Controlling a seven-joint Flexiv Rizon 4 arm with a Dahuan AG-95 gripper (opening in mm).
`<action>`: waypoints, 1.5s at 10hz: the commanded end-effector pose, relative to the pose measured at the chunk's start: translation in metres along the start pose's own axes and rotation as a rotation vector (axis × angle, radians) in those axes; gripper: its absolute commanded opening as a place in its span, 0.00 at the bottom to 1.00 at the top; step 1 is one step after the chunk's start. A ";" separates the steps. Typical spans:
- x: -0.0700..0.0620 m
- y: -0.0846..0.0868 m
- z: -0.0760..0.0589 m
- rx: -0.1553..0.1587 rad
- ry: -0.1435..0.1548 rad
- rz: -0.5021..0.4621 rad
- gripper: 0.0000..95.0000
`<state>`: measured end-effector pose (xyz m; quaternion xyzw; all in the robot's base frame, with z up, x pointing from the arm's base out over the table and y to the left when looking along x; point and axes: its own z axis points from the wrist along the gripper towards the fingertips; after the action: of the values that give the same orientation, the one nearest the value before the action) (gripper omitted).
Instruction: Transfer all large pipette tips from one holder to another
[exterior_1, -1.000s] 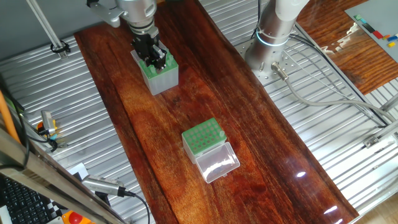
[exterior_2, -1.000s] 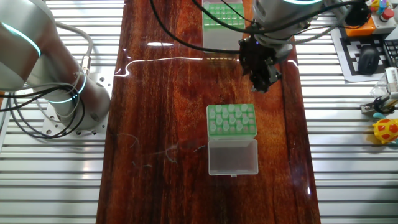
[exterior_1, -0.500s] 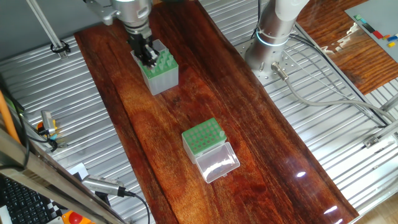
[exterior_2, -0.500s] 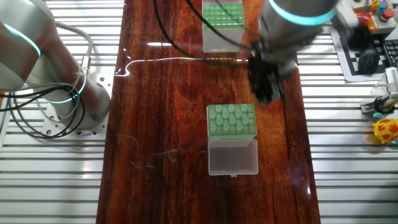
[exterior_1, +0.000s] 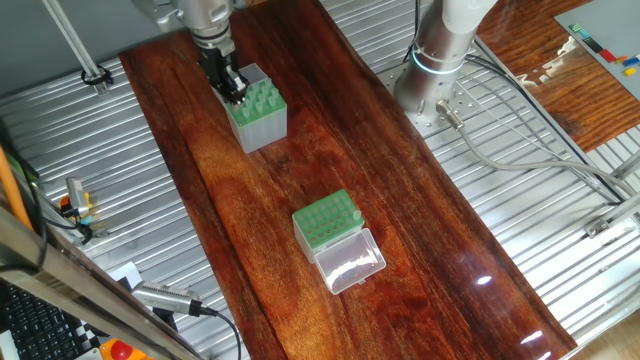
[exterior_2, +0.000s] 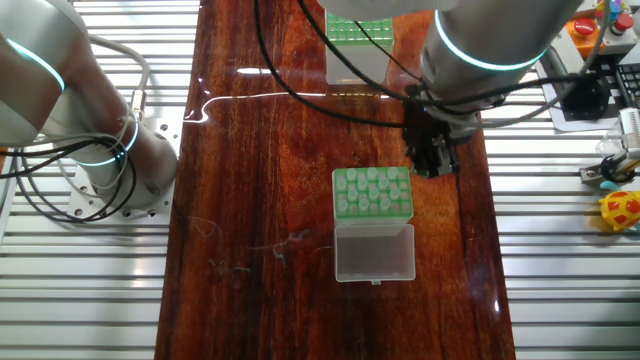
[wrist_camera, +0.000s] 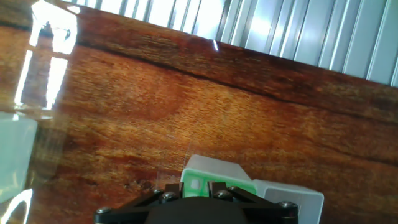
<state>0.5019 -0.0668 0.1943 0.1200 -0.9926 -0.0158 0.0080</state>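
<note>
glossy dark wooden table (exterior_1: 400, 200) flanked by ribbed metal decking (exterior_1: 120, 200).

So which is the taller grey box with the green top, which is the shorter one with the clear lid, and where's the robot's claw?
Taller grey box (exterior_1: 257, 112), one fixed view, green top plate.
Shorter box (exterior_2: 372, 192), the other fixed view, green top plate.
Gripper (exterior_1: 232, 89), one fixed view, its fingertips.

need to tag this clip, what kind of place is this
Probably a robotics lab bench set up for a lab-handling test: a robot arm base bolted to a ribbed metal table, two green-topped pipette tip boxes on a wooden board, and cables and a keyboard at the edges.
</note>
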 end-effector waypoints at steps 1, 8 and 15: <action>-0.001 0.000 0.001 0.013 -0.003 0.023 0.20; 0.016 0.008 0.015 0.016 -0.026 0.040 0.20; 0.017 0.007 0.033 0.023 -0.034 0.034 0.20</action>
<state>0.4822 -0.0636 0.1607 0.1030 -0.9946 -0.0063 -0.0099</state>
